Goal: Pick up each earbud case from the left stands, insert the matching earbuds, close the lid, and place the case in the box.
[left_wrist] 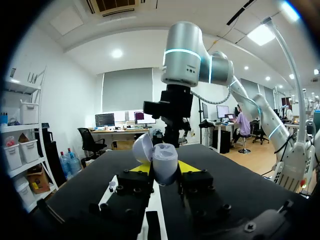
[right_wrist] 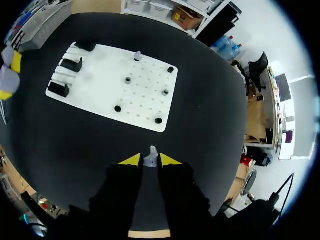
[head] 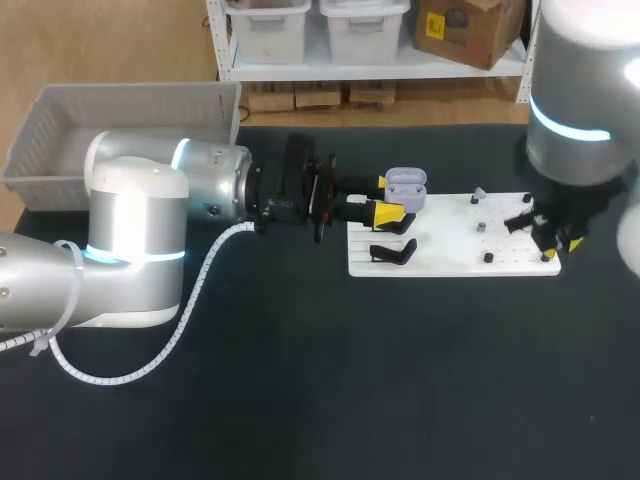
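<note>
Lavender earbud case [left_wrist: 164, 161], lid open, sits gripped in the left end effector [left_wrist: 165, 168]; the tiny earbud [right_wrist: 150, 157] pinched by the right end effector [right_wrist: 150, 160] could slip or tilt.

The left arm [head: 200, 190] bars the table's [head: 330, 400] left half, with the left gripper [head: 386, 198] and earbud case [head: 405, 186] over the white board's [head: 450, 245] far left corner. Black stands [head: 392, 252] line the board's left edge, pegs [head: 489, 257] dot its right part, and the right gripper [head: 561, 247], pinching an earbud [right_wrist: 150, 158], hangs at its near right corner; its middle lies open.
</note>
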